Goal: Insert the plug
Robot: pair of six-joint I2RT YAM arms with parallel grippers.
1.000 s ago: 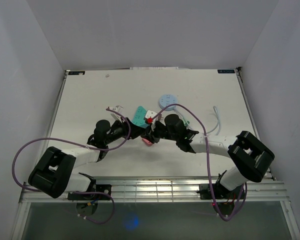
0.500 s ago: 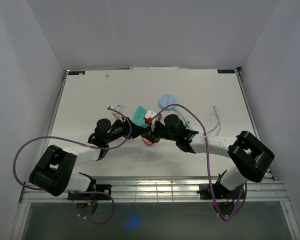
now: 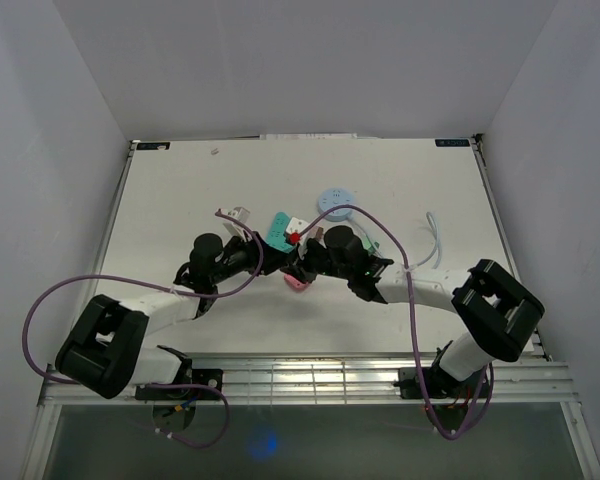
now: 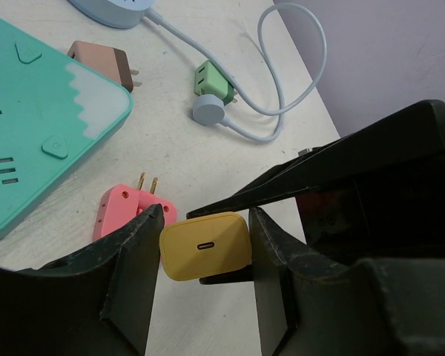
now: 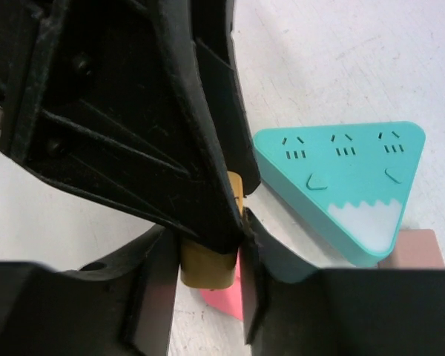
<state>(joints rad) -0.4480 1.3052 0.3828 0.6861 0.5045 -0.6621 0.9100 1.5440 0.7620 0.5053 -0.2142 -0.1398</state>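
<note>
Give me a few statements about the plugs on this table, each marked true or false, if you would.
1. The left gripper brackets the yellow plug. True.
2. The pink plug is plugged into the teal power strip. False: it lies on the table beside the strip, prongs bare.
3. The green plug lies by the pale cable. True.
4. The brown plug rests on the green plug. False: they lie apart.
</note>
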